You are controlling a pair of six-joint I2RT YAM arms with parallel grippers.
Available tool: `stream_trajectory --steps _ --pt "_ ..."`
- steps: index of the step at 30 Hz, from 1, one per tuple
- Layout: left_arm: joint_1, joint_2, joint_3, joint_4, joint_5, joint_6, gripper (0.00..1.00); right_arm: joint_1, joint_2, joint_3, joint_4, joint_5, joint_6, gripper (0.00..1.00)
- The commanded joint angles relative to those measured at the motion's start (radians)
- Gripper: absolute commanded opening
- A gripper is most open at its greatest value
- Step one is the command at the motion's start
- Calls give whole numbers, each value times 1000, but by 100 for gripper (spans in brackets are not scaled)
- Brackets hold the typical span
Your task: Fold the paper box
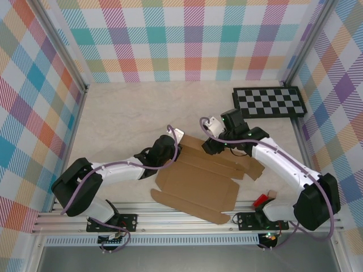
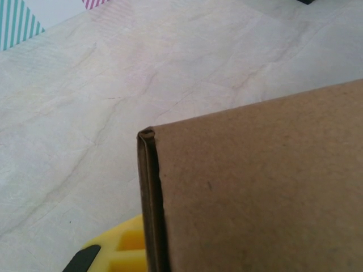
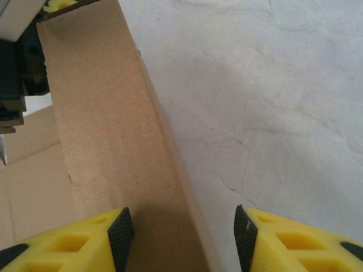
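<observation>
Right now I have the paper box (image 1: 195, 184) lying mostly flat on the table (image 1: 130, 113), near the front edge and between the two arms, with its flaps spread out and one corner pointing toward the rail. Both arms reach in to its far edge. The left gripper (image 1: 174, 137) sits at the far left corner of the cardboard. Through the left wrist camera I see a folded-over edge of the box with one yellow finger (image 2: 122, 249) just beside it. The other finger is hidden behind the cardboard, and that pincer is clamped on the cardboard.

The right gripper (image 3: 183, 243) is spread wide, grasping nothing. Its fingers (image 3: 91, 246) straddle the outer edge of a long cardboard strip, with one over the cardboard and the other over bare table. Well apart, at the far right of the table, lies a checkerboard panel (image 1: 269, 102).
</observation>
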Motion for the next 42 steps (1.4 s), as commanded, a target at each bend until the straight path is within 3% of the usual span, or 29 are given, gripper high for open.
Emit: stream_trajectory --steps 1,3,8,13,15,19,24,33,36,42 --pt "10 -12 -2 -58 26 58 6 -5 24 6 -17 -47 40 52" --pt "14 -6 5 -91 31 49 17 -6 34 -1 -14 -41 43 51" --pt "28 -20 -16 -135 65 38 27 -7 41 -32 -1 -38 54 49" --pt "37 -80 -63 -145 81 -3 48 -6 40 -51 -3 -9 48 48" --pt "42 -85 -69 -156 82 -20 52 -5 38 -55 -2 -7 47 48" --pt "81 -72 -55 -176 137 -56 50 -5 34 -53 7 -8 53 48" --pt "133 -111 -143 -44 267 -114 46 -6 58 -16 -5 -4 65 47" --pt "132 -138 -304 217 247 -162 54 -5 63 -9 10 6 77 45" --pt "133 -92 -312 290 249 -189 58 -5 57 -11 6 7 78 45" --pt "133 37 -289 436 259 -225 57 -5 38 -36 27 9 90 44"
